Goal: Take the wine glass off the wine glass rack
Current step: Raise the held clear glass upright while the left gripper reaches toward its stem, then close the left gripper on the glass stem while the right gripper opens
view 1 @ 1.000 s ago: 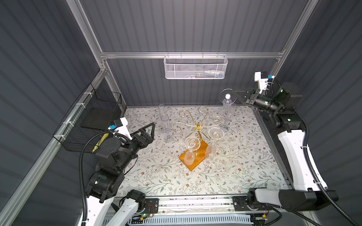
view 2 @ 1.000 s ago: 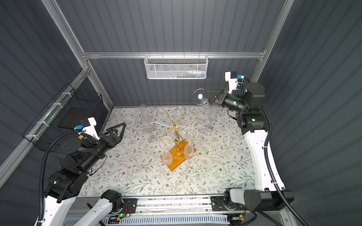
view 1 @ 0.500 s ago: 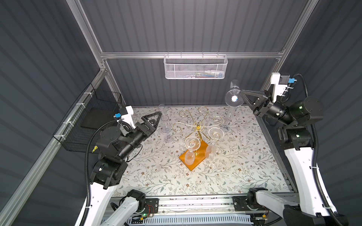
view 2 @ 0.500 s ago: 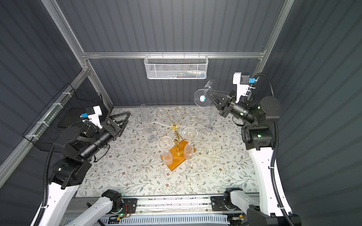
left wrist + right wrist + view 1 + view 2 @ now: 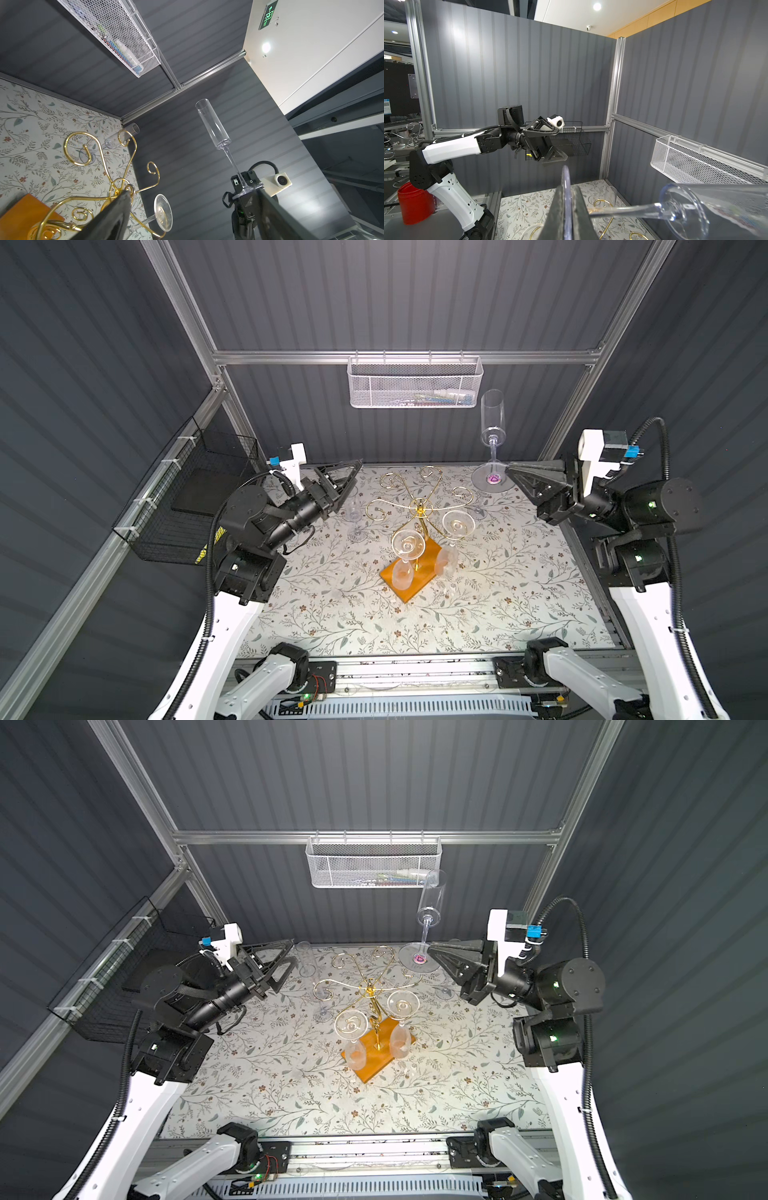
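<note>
The wine glass rack (image 5: 420,506) (image 5: 370,990) is a gold wire stand on an orange wooden base (image 5: 417,578), mid-table. My right gripper (image 5: 508,469) (image 5: 430,950) (image 5: 568,199) is shut on the flat foot of a clear wine glass (image 5: 492,414) (image 5: 432,894) (image 5: 214,124) (image 5: 716,204). That glass lies level in the air, off the rack, above the table's back right. My left gripper (image 5: 354,474) (image 5: 291,954) (image 5: 193,207) hovers open and empty over the back left, apart from the rack.
Two glasses (image 5: 408,547) (image 5: 457,526) hang bowl-down on the rack's near arms. Two more glasses (image 5: 355,514) (image 5: 478,511) stand on the floral tabletop. A white mesh basket (image 5: 413,385) hangs on the back wall, a black wire basket (image 5: 187,497) on the left wall.
The right gripper has turned the held glass from bowl-down through a tilt to level and brought it toward the front. The left gripper has risen and moved toward the back, still open.
</note>
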Controlling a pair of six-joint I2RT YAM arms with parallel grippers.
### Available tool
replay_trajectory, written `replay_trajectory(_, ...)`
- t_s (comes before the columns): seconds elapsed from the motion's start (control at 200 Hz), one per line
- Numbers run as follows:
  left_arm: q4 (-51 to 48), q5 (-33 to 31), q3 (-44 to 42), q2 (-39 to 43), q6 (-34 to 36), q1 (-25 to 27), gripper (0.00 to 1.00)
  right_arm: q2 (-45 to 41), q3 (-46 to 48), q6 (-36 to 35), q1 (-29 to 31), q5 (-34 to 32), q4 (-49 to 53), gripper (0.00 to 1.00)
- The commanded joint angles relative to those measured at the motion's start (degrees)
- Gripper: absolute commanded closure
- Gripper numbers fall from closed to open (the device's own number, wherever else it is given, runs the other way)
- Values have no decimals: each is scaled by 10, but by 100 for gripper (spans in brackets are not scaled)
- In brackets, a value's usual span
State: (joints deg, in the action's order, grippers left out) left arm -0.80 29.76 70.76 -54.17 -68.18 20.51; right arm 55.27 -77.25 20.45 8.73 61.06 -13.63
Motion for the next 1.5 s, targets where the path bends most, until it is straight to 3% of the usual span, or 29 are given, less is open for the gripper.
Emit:
replay_trajectory(0.0,49,43,32,-11,-20,-4,7,-10,3,-48,10,-11,-21,100)
replay_trajectory(0.355,106,82,47,-59,-50,13,7,-4,11,-143,73,-1,-24,100)
replay_trajectory(0.59,126,101,73,-106,-12,97,7,11,17,-212,140,-4,-24,100)
replay_trajectory(0.76,150,111,84,-127,-3,130,10,13,29,-263,177,-19,-19,100)
replay_trajectory(1.131,193,126,81,-153,9,193,27,30,40,-308,238,-49,-19,100)
replay_trajectory(1.246,174,121,84,-156,33,207,38,38,37,-306,245,-52,-19,100)
replay_trajectory(1.496,180,122,86,-163,29,221,52,40,38,-344,265,-61,11,100)
